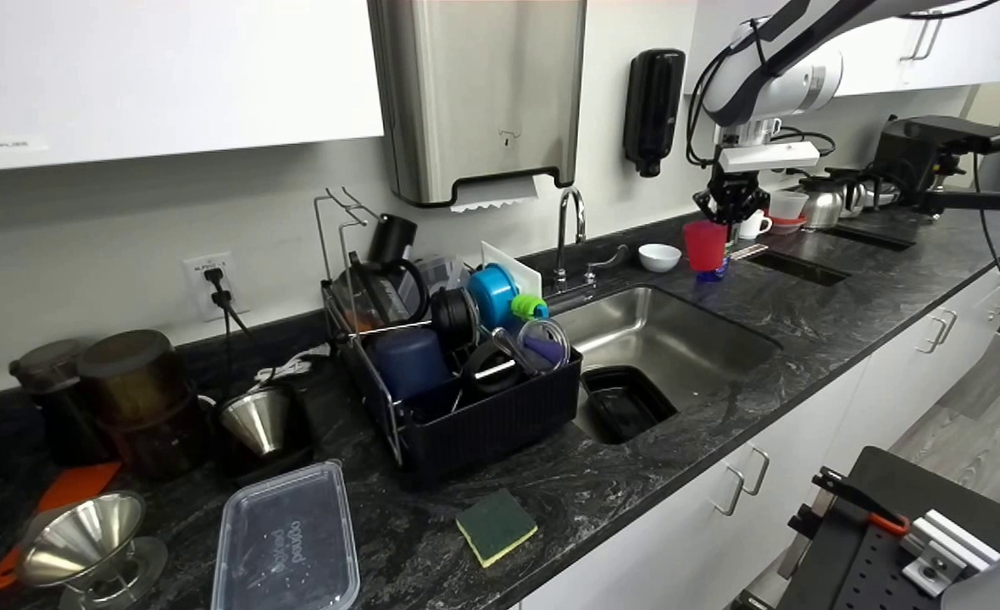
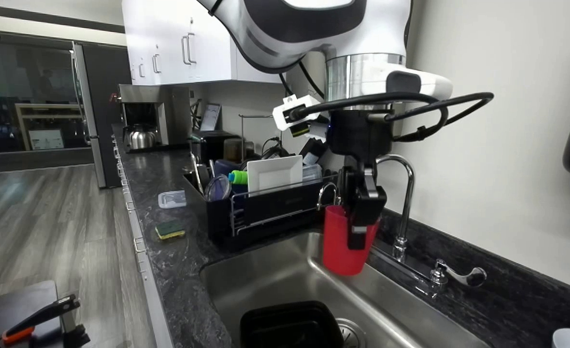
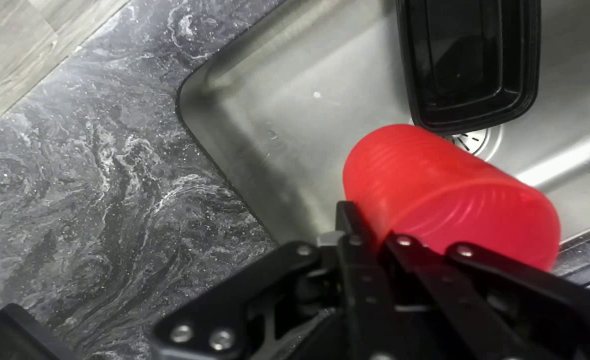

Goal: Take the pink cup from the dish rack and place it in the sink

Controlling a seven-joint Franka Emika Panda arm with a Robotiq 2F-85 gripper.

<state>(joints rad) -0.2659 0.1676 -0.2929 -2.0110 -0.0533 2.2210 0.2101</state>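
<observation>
The pink cup (image 3: 400, 165) is hanging in the air above the sink (image 3: 295, 140), its mouth facing up. The jaws are clamping its wall at the rim. In the sink, a black tray (image 3: 467, 55) is lying partly over the drain (image 3: 475, 140). On the desk (image 1: 419, 542), the dish rack (image 1: 500, 424) is standing just beside the sink, holding a blue round cup (image 1: 488, 295) and a white plate (image 2: 275, 174). A sponge (image 1: 497, 524) is lying near the dish rack; a white bowl (image 1: 659, 257) is sitting near the tap (image 1: 580, 222).
</observation>
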